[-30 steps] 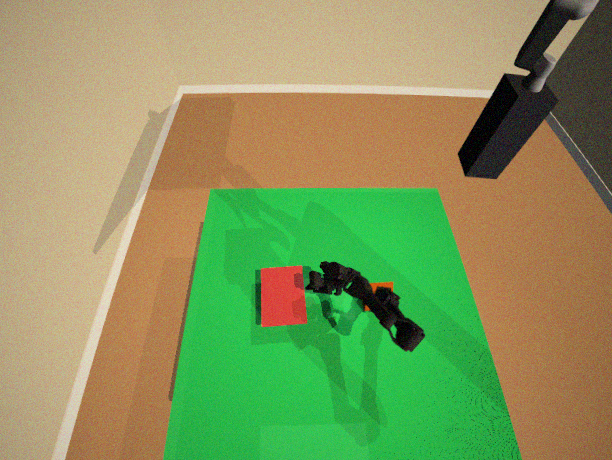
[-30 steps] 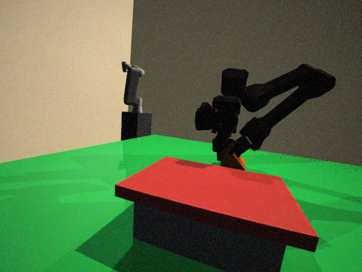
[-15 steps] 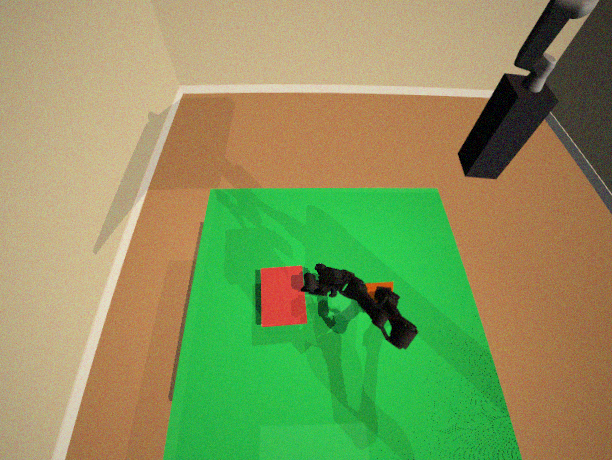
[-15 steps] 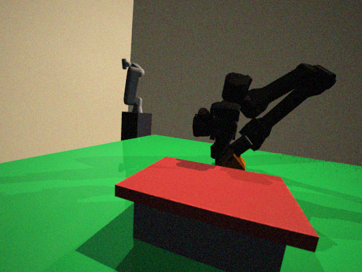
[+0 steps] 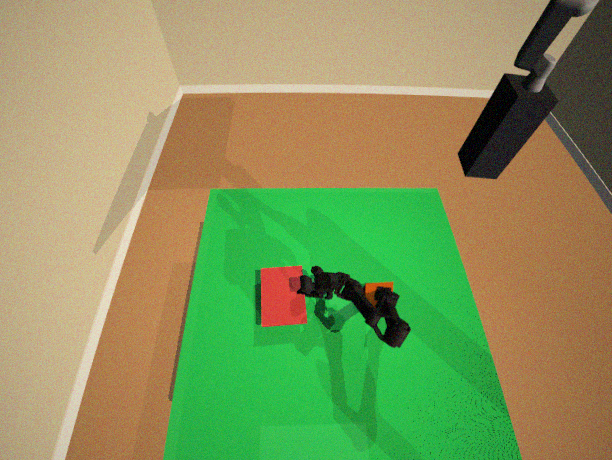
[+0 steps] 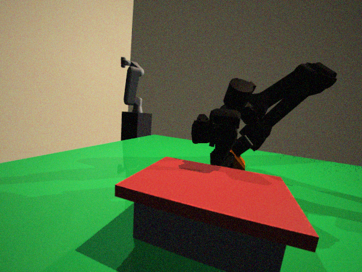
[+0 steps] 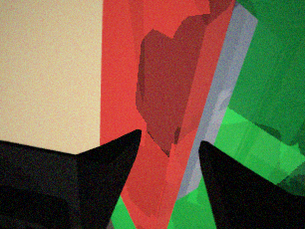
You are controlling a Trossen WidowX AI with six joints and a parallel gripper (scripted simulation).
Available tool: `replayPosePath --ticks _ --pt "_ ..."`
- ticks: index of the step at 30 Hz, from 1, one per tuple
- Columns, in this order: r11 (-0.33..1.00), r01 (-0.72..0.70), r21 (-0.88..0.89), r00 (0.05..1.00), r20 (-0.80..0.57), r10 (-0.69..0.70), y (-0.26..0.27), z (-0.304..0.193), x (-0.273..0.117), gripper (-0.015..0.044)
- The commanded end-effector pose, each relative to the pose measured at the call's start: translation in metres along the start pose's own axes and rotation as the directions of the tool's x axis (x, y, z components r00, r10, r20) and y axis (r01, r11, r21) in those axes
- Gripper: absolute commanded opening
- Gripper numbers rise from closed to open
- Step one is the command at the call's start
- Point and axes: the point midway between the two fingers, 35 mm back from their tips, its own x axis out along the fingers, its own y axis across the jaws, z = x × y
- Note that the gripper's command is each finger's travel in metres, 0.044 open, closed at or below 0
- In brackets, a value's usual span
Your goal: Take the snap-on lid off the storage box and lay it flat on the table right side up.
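The red lid sits flat on top of the storage box. The box looks dark in the exterior view and blue-grey in the wrist view, and the lid overhangs its walls. My gripper is partly open at the lid's edge on the arm's side. In the wrist view the lid's edge runs between the separated fingertips, with no clear contact. In the exterior view the fingertips are hidden behind the lid.
The green table top carries the box and my arm's orange base. Another grey arm stands on a dark pedestal beyond the table. Shadows of the arm fall on the lid and table.
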Motion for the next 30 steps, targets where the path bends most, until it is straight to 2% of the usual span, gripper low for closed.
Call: replayPosePath --ticks 1,12,16,30 --pt "1.000 0.000 0.011 1.000 0.004 0.000 -0.0013 0.0013 0.0020 0.0183" --pt "1.000 0.000 0.011 1.000 0.004 0.000 -0.0013 0.0013 0.0020 0.0109" --pt "1.000 0.000 0.011 1.000 0.004 0.000 -0.0013 0.0013 0.0020 0.0004" --pt "1.000 0.001 0.005 1.000 0.000 -0.001 0.0006 0.0007 0.0003 0.0000"
